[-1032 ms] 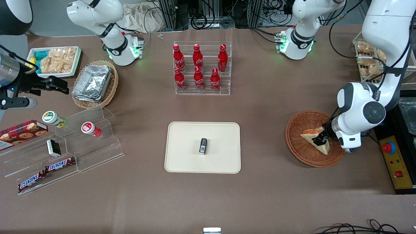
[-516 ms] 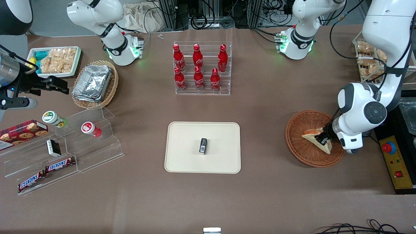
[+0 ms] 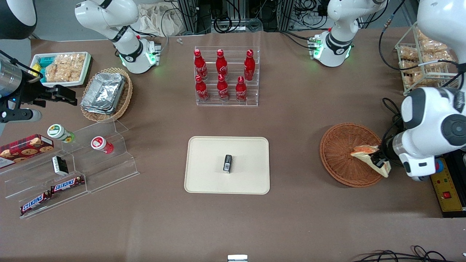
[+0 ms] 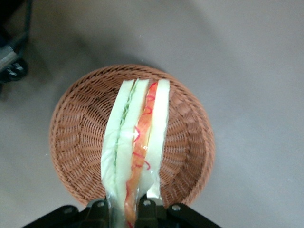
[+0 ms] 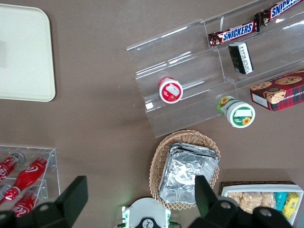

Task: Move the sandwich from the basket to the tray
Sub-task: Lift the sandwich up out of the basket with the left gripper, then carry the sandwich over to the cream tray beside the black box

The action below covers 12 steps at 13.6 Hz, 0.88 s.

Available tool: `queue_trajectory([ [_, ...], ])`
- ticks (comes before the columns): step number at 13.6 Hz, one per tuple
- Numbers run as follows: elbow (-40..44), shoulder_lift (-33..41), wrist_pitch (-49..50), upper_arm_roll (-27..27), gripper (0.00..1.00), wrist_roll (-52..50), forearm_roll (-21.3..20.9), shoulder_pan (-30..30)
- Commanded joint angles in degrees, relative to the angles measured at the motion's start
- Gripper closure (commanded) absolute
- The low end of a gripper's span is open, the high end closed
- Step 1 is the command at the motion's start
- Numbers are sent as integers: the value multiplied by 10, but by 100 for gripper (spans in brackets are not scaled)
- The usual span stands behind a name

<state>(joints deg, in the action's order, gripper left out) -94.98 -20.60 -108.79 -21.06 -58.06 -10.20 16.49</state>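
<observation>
The sandwich (image 3: 367, 155) (image 4: 137, 142) is a wrapped wedge of pale bread with red-orange filling, lifted clear above the reddish-brown wicker basket (image 3: 344, 154) (image 4: 76, 137), over the basket's rim at the working arm's end. My left gripper (image 3: 379, 162) (image 4: 127, 211) is shut on the sandwich's wide end, one finger on each bread face. The cream-beige tray (image 3: 207, 174) lies at the table's middle, with a small black packet (image 3: 227, 163) on it.
A clear rack of red cola bottles (image 3: 224, 74) stands farther from the front camera than the tray. A yellow control box with a red button (image 3: 446, 187) lies beside the basket at the table's edge. A wire rack of snacks (image 3: 418, 62) stands nearby.
My gripper has risen and drawn toward the working arm's end of the table, taking the sandwich up off the basket floor to above the basket's rim.
</observation>
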Motion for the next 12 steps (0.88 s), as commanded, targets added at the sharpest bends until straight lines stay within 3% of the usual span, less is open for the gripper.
queue_trajectory([
  [1, 94, -10, 105, -2, 100, 46, -1, -33],
  [4, 141, -34, 119, -9, 100, 65, 2, -89],
  [8, 212, -125, 112, -31, 100, 98, -1, -169],
  [12, 211, -209, -18, -29, 99, 96, -55, -260],
])
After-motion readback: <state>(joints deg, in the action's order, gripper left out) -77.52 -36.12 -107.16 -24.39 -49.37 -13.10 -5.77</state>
